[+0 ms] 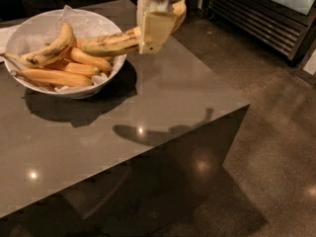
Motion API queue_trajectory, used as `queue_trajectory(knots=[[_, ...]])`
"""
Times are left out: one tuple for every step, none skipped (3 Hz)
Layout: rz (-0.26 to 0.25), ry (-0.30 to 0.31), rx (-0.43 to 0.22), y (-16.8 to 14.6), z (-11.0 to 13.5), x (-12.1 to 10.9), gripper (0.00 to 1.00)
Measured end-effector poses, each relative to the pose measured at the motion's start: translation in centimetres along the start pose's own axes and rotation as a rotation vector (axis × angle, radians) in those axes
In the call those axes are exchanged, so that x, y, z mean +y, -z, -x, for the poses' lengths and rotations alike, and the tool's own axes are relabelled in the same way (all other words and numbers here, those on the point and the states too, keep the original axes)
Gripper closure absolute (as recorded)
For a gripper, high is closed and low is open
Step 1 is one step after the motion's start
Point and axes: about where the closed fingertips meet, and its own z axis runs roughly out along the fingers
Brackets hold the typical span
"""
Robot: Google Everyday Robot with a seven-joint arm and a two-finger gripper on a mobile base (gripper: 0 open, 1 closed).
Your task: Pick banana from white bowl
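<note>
The white bowl (30,25) stands at the table's back left, lined with crinkled white paper. The banana (107,43), long and dull yellow with brown streaks, lies nearly level, raised over the bowl's right rim. Its right half sits between the cream fingers (154,27) of my gripper (151,41). The gripper hangs from the top of the view just right of the bowl and is shut on the banana. A shorter curved yellow banana (50,48) and smooth orange bananas (88,59) rest in the bowl.
The dark glossy table (163,98) ends in a corner at the right, with dark floor (276,147) beyond. A slatted metal appliance front (256,21) stands at the back right. White paper (4,34) shows at the left edge.
</note>
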Motion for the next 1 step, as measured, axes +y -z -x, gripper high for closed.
queue_trajectory(knots=[[-0.013,-0.002,-0.006,0.44,0.18,-0.07,1.00]])
